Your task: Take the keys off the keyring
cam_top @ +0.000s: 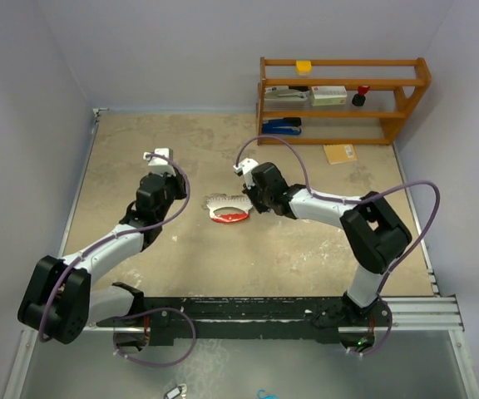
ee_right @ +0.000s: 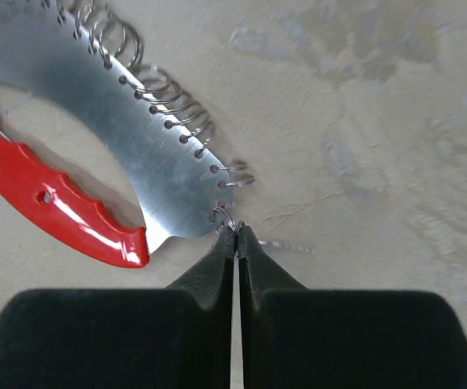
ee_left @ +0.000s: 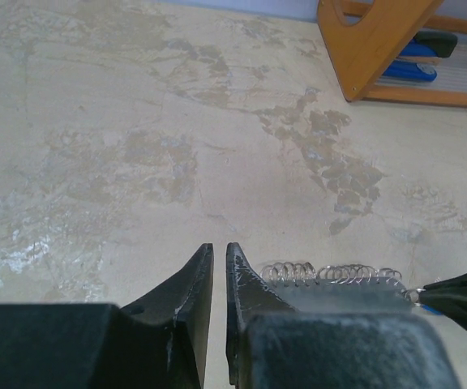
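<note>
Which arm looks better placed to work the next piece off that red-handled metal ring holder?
Right. The right gripper is shut on an end ring of the keyring. The left gripper sits beside the ring row, holding nothing.

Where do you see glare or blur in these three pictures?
Right wrist view: white glare streaks on the red handle, the metal plate sharp, the body of the right gripper blurred at the bottom. Left wrist view: the body of the left gripper blurred up close, the table crisp. Top view: even, soft light, faint shadows.
</note>
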{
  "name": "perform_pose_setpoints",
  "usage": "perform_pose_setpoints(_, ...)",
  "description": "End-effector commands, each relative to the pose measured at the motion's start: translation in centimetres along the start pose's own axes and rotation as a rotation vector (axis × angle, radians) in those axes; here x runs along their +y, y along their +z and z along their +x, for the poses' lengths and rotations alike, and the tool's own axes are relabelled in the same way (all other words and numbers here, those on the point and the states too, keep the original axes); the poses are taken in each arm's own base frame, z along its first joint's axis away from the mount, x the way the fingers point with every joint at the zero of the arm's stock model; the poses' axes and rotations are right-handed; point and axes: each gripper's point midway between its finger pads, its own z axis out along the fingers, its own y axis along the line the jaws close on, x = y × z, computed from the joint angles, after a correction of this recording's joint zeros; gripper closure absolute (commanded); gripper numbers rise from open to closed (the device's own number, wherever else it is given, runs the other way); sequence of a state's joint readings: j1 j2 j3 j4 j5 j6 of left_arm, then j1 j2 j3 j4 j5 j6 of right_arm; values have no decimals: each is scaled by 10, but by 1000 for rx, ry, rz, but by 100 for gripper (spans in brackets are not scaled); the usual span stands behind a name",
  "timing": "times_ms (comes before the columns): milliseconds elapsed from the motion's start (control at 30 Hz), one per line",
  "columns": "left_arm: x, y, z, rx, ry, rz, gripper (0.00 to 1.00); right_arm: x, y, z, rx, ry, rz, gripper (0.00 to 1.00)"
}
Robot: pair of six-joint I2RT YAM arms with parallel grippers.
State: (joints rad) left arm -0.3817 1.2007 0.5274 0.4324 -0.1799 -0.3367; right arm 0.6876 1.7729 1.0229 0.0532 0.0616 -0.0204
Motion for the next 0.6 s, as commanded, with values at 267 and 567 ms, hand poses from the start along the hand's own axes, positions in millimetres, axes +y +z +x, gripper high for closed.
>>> perform_pose_setpoints(267,-55,26,-101,-247,44,195,85,-35,-81,-146,-422,-157,189,100)
perform_pose_setpoints(567,-132,45,-136,-251,152,554,85,-35,-153,-209,-664,-247,205,100)
